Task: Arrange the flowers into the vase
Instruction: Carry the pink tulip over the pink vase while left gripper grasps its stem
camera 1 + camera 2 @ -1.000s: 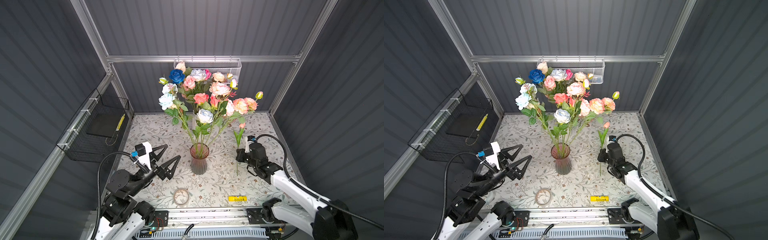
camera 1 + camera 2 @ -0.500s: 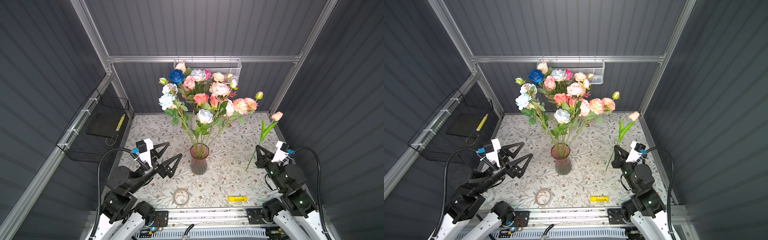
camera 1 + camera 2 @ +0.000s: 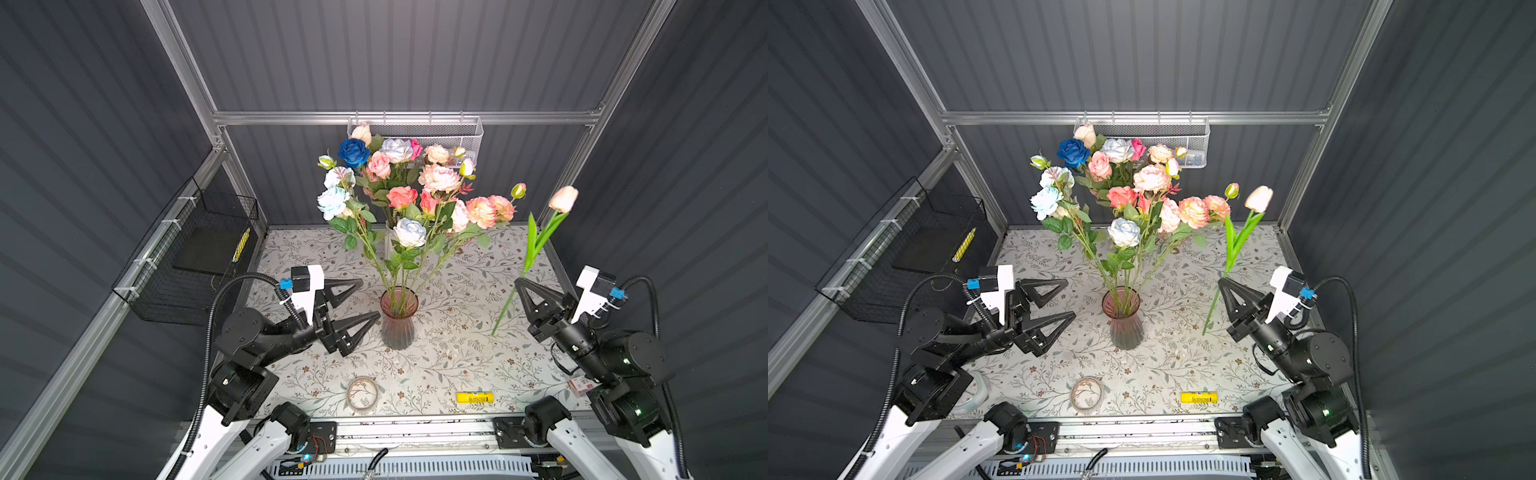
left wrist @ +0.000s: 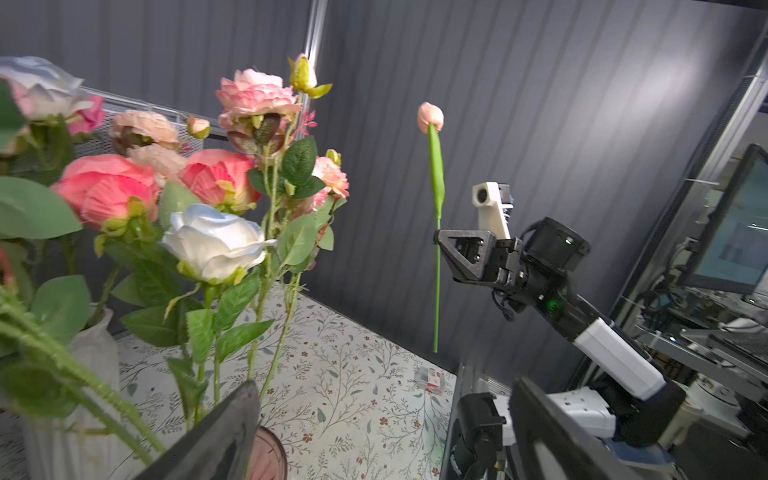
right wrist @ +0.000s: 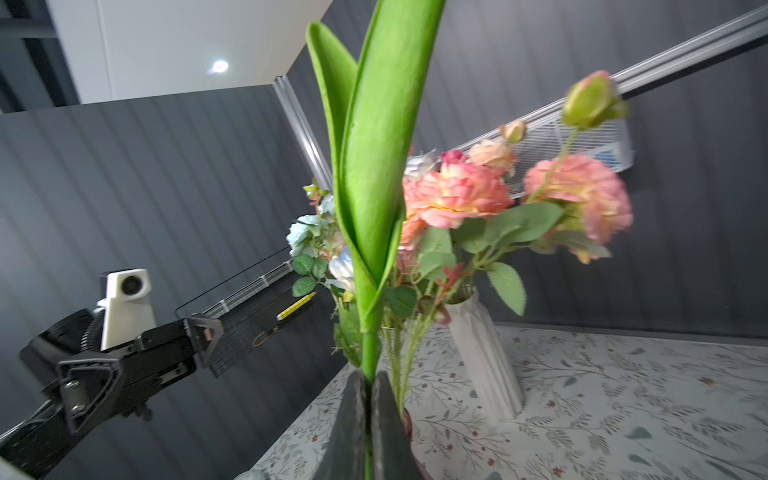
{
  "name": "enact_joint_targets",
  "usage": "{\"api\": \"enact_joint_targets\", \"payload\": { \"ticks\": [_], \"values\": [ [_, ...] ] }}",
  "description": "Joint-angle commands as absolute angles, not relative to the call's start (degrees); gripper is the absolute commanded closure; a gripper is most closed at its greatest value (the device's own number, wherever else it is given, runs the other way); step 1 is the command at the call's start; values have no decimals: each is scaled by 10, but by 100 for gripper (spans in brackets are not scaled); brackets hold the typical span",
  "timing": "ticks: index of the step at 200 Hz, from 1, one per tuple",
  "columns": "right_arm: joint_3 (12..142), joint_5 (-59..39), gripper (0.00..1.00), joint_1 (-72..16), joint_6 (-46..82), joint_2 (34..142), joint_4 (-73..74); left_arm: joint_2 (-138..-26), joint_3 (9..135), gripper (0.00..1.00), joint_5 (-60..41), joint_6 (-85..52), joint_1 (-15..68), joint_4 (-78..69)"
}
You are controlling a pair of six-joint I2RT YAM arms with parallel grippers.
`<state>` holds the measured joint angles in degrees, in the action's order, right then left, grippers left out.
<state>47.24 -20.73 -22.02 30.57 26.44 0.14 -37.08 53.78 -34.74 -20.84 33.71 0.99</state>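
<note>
Overhead, in both top views, the left arm (image 3: 266,336) reaches level toward the pink glass vase (image 3: 398,322) of flowers (image 3: 409,232), jaws spread just beside it. The right arm (image 3: 1283,345) angles up, jaws pinching a tulip (image 3: 1233,243) by its stem, well apart from the vase. The left wrist view shows the tulip (image 4: 436,183) upright above the counter (image 4: 353,374). The right wrist view shows jaws pressed on its stem (image 5: 370,345).

No text can be read; the print on the yellow tag (image 3: 475,397) is too small.
</note>
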Motion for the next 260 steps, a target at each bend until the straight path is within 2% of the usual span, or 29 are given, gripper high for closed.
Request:
{"api": "enact_joint_targets", "payload": {
  "ticks": [1, 32, 45, 63, 77, 96, 145, 193, 231, 246, 260],
  "values": [
    [497, -304, 100, -253, 333, 311, 65, -404, 563, 6, -439, -218, 338, -39],
    [539, -212, 100, -409, 258, 373, 90, -457, 562, 9, -486, -283, 339, -147],
    [556, -172, 100, -470, 226, 408, 109, -481, 559, 13, -502, -318, 339, -203],
    [590, -162, 100, -524, 196, 464, 125, -512, 571, 20, -520, -349, 339, -250],
    [609, -161, 100, -548, 188, 501, 138, -528, 585, 21, -526, -357, 340, -267],
    [619, -144, 100, -569, 182, 534, 161, -536, 601, 23, -533, -361, 342, -281],
    [615, -92, 100, -588, 183, 565, 236, -548, 597, 40, -545, -364, 346, -276],
    [648, -98, 100, -591, 184, 598, 236, -561, 606, 54, -548, -350, 352, -257],
    [660, -95, 100, -591, 188, 616, 235, -580, 630, 71, -549, -329, 357, -228],
    [664, -94, 100, -591, 188, 618, 229, -582, 639, 83, -544, -313, 357, -210],
    [663, -88, 100, -592, 187, 617, 223, -580, 648, 98, -535, -295, 359, -188]
  ]
}}
